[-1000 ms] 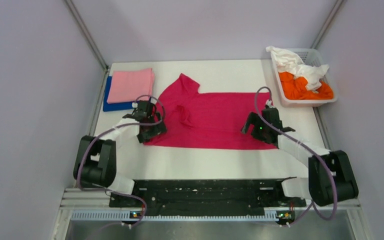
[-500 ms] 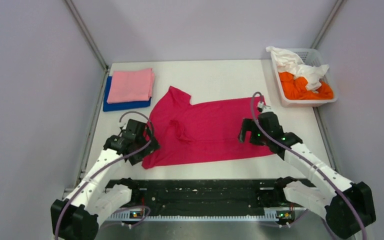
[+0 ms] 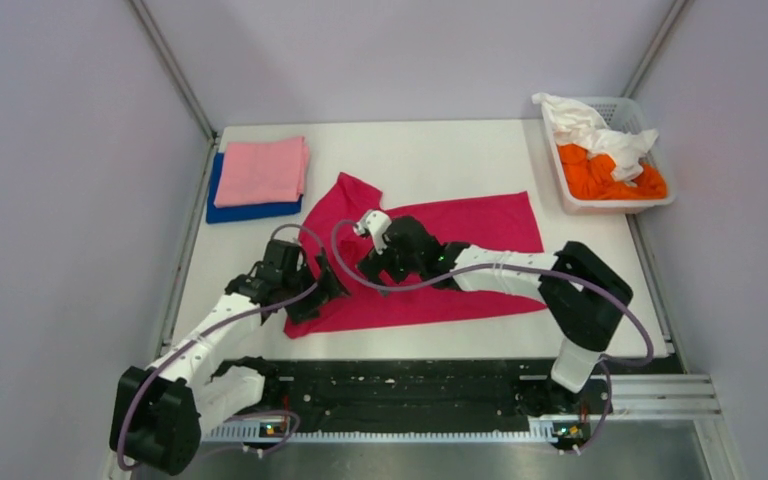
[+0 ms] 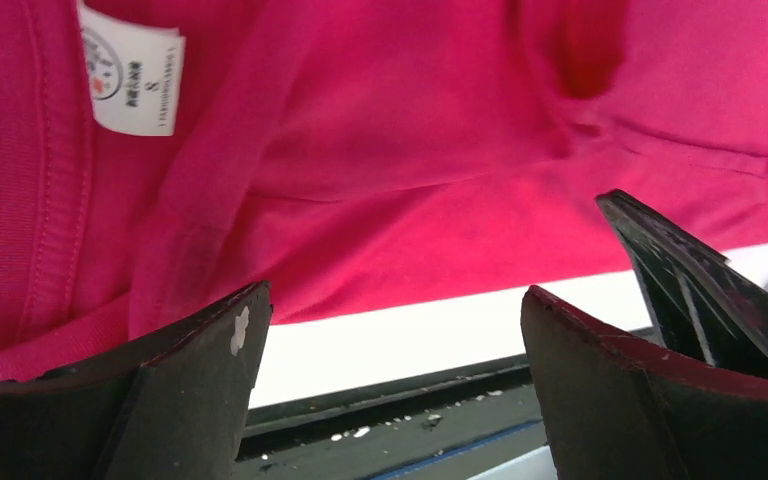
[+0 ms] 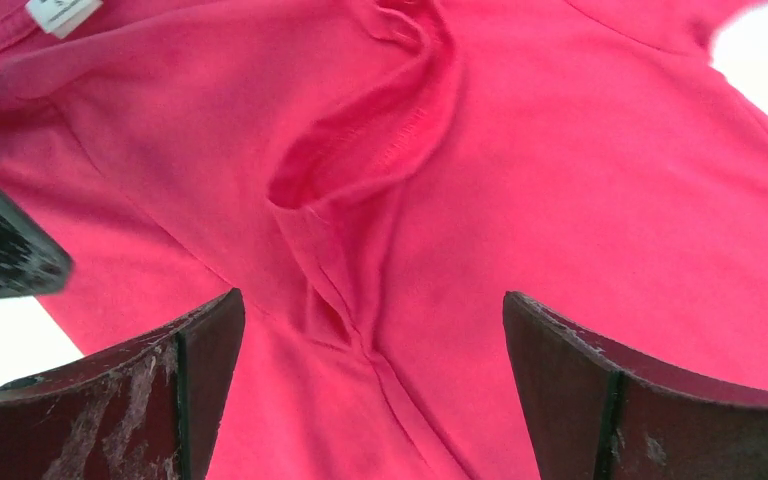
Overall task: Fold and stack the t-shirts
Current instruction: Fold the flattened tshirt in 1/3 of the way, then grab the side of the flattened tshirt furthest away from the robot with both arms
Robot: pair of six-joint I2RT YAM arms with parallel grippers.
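Note:
A magenta-red t-shirt (image 3: 460, 262) lies spread across the middle of the table, wrinkled at its left side. My left gripper (image 3: 312, 297) is open and empty over the shirt's near left edge; the left wrist view shows the cloth (image 4: 380, 150) with its white label (image 4: 130, 68). My right gripper (image 3: 375, 266) is open and empty over a bunched fold (image 5: 360, 170) in the shirt's left half. A folded light pink shirt (image 3: 262, 170) lies on a folded royal blue shirt (image 3: 230, 211) at the far left. The orange shirt (image 3: 610, 178) and the white shirt (image 3: 592, 125) lie crumpled in the basket.
A white slotted basket (image 3: 622, 205) stands at the table's far right corner. Grey walls close in the left, right and back. The black rail (image 3: 410, 385) carrying the arm bases runs along the near edge. The right arm stretches across the shirt.
My right gripper has swung left across the shirt from its right side to its left half. My left gripper has shifted toward the near edge. The shirt's right edge now lies flat.

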